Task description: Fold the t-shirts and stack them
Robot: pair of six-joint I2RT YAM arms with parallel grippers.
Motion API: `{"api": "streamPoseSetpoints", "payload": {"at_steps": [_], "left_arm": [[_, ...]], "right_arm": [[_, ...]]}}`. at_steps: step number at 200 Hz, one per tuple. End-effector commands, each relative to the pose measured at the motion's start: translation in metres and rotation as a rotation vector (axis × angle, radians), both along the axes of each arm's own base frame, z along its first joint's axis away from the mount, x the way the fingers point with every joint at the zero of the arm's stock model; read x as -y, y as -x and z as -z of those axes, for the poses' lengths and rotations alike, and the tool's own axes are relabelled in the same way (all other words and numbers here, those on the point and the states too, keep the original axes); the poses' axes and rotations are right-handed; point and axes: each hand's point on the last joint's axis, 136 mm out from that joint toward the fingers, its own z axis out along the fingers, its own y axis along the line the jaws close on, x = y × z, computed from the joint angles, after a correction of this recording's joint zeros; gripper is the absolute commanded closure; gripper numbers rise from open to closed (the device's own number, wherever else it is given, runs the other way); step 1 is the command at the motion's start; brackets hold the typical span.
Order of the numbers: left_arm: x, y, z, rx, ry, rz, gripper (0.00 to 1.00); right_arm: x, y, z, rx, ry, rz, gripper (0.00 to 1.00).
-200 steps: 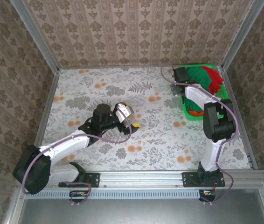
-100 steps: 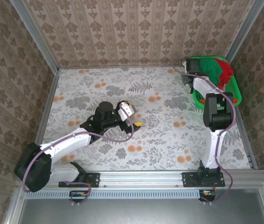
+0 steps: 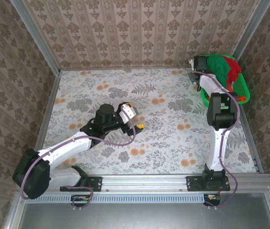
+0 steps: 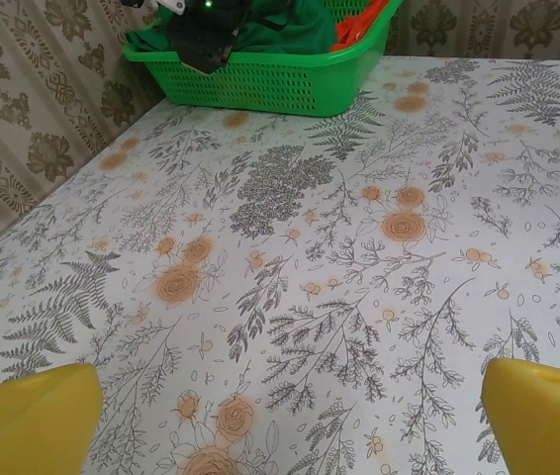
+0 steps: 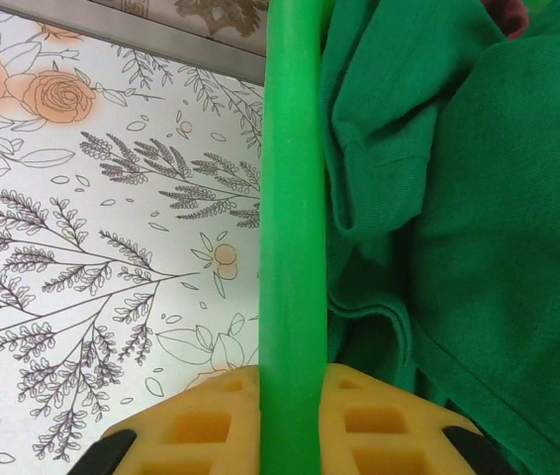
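In the basket (image 3: 245, 88) at 1 o'clock on the bench (image 3: 173, 138), the dark green t-shirt (image 5: 458, 218) is found just at the 3 o'clock side of the right claw (image 5: 290, 435). A red t-shirt (image 3: 234, 67) and an orange t-shirt (image 3: 241, 99) lie beside it. The basket rim is clenched by the right claw, and the right arm is stretched far forward. The left claw (image 4: 280, 426) is spread wide, nothing is held, and the left arm is bent high over the bench.

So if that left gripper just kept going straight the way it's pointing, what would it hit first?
Probably the green basket in the far corner. The left gripper hangs open with just the table between them, though it might graze the table first; depth is hard to judge.
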Motion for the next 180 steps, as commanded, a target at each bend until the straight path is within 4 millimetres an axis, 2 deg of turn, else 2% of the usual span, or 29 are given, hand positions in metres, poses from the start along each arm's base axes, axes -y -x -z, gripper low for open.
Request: {"api": "streamPoseSetpoints", "payload": {"at_steps": [1,16,26,51,77,100,119,154,180], "left_arm": [[-0.001,0.004,0.002,0.008,-0.004,0.005,0.0],[-0.001,0.004,0.002,0.009,-0.001,0.003,0.0],[0.001,0.003,0.002,0.01,0.005,0.003,0.0],[0.006,-0.002,0.0,0.016,0.032,0.001,0.0],[0.015,-0.008,-0.001,0.012,0.064,0.005,0.0],[0.027,-0.011,-0.003,0.016,0.094,0.024,0.0],[0.033,-0.012,-0.003,0.019,0.099,0.035,0.0],[0.04,-0.013,0.002,0.009,0.104,0.059,0.0],[0.045,-0.012,0.003,-0.004,0.121,0.071,0.0]], "right_arm": [[0.011,-0.003,-0.005,-0.008,0.042,-0.009,1.0],[0.009,-0.001,-0.011,-0.001,0.03,-0.008,0.94],[0.001,0.001,-0.021,0.022,-0.004,-0.021,0.84],[-0.026,0.008,-0.058,0.127,-0.147,-0.063,0.51],[-0.033,0.024,-0.089,0.246,-0.296,-0.036,0.34],[-0.016,0.035,-0.105,0.334,-0.39,0.045,0.3],[0.011,0.038,-0.109,0.375,-0.443,0.139,0.29],[0.055,0.024,-0.093,0.339,-0.511,0.246,0.27],[0.075,0.01,-0.077,0.3,-0.512,0.297,0.27]]}}
